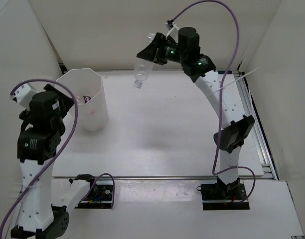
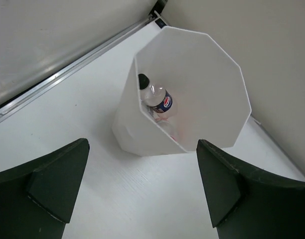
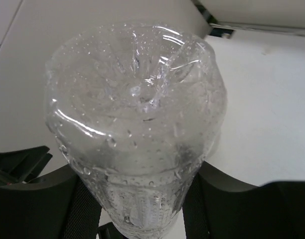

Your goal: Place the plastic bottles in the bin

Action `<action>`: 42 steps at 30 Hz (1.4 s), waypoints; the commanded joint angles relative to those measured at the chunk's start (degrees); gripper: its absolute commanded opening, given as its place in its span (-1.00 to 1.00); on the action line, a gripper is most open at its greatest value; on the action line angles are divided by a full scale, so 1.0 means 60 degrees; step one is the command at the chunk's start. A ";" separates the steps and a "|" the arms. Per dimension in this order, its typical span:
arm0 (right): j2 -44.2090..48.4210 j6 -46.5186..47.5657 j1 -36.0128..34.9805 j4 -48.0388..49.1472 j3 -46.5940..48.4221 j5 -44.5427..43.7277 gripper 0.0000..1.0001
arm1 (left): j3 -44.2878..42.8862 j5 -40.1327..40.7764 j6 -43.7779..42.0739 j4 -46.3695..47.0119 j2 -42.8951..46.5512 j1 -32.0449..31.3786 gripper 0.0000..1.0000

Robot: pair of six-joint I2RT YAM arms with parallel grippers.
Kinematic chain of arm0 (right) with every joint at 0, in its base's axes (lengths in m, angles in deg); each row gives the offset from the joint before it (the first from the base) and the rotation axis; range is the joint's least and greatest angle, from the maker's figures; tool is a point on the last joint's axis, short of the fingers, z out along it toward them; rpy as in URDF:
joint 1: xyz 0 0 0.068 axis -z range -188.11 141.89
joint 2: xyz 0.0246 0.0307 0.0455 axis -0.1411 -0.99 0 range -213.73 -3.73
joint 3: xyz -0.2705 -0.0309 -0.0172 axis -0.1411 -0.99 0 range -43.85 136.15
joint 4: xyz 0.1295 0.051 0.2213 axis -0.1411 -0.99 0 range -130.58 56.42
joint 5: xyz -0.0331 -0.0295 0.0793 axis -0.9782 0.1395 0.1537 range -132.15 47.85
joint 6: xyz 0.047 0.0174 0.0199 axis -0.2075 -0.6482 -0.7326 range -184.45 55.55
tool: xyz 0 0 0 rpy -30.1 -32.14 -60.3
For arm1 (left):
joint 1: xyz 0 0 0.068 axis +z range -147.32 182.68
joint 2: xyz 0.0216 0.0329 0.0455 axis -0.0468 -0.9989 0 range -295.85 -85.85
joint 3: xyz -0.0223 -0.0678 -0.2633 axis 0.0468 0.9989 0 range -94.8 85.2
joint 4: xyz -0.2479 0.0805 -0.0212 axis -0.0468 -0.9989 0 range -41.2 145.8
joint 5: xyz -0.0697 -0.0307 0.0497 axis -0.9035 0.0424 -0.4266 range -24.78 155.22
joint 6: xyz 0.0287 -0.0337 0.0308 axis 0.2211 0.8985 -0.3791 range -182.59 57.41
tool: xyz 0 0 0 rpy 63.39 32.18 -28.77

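Note:
The bin [image 1: 99, 107], a tall white faceted container, stands at the table's left. In the left wrist view the bin [image 2: 212, 74] holds a clear bottle with a blue label [image 2: 161, 101], and something reddish shows below it [image 2: 173, 133]. My left gripper [image 1: 69, 101] is beside the bin; it is open and empty [image 2: 142, 191] over bare table. My right gripper [image 1: 153, 53] is raised above the table's far middle. It is shut on an unlabelled clear bottle [image 1: 142, 69] that hangs cap down. That wet bottle [image 3: 137, 114] fills the right wrist view between the fingers [image 3: 212, 199].
White enclosure walls stand on the left, back and right. An aluminium rail [image 1: 252, 114] runs along the table's right edge. Purple cables loop over both arms. The right arm's elbow [image 1: 234, 132] stands over the table's right side.

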 commanded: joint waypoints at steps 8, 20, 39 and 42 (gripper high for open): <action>-0.2331 0.0612 -0.2849 0.4153 0.1309 -0.1259 -0.52 | -0.0438 -0.0276 0.0454 -0.3081 0.0617 0.0036 1.00; -0.2083 0.2766 -0.3834 0.5872 0.1162 -0.2833 -0.55 | -0.1346 -0.1332 -0.1655 -0.3170 0.0969 0.0124 1.00; -0.3841 0.3483 -0.4113 0.5776 0.2551 -0.3698 0.85 | -0.1127 -0.1332 -0.2242 -0.3170 0.1438 -0.0403 1.00; -0.2424 0.4259 -0.4113 0.4367 0.1855 -0.3725 1.00 | -0.1127 -0.1332 -0.1935 -0.3170 0.1438 -0.0403 1.00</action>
